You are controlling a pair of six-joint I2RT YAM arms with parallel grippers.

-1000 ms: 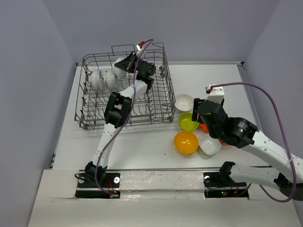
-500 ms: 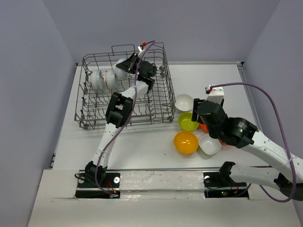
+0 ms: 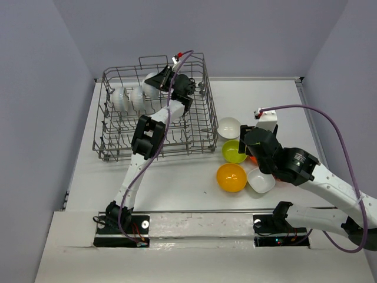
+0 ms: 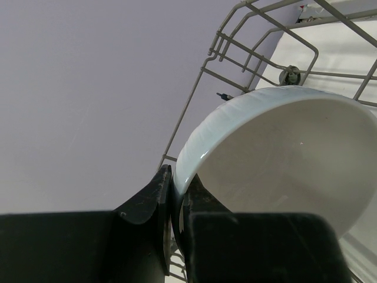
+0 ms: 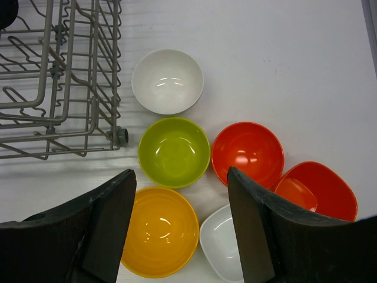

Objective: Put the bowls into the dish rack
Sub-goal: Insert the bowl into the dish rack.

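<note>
My left gripper (image 3: pixel 161 79) (image 4: pixel 177 184) is shut on the rim of a white bowl (image 3: pixel 151 86) (image 4: pixel 283 153), held on edge over the back row of the dish rack (image 3: pixel 118 154) (image 4: pixel 235 35). Two more white bowls (image 3: pixel 119 97) (image 3: pixel 136 98) stand on edge in that row. My right gripper (image 3: pixel 250 147) (image 5: pixel 179 173) hangs open and empty above the bowls on the table: white round (image 5: pixel 167 81), lime green (image 5: pixel 174 151), orange-yellow (image 5: pixel 159 231), white squarish (image 5: pixel 221 242) and two red-orange (image 5: pixel 247 153) (image 5: pixel 321 188).
The rack's right front corner (image 5: pixel 121 135) is close to the lime green and white round bowls. Purple cables (image 3: pixel 330 121) loop over both arms. Walls close off the table at the back and both sides.
The left gripper has shifted the white bowl slightly to the right over the rack's back row. The right arm has barely moved.
</note>
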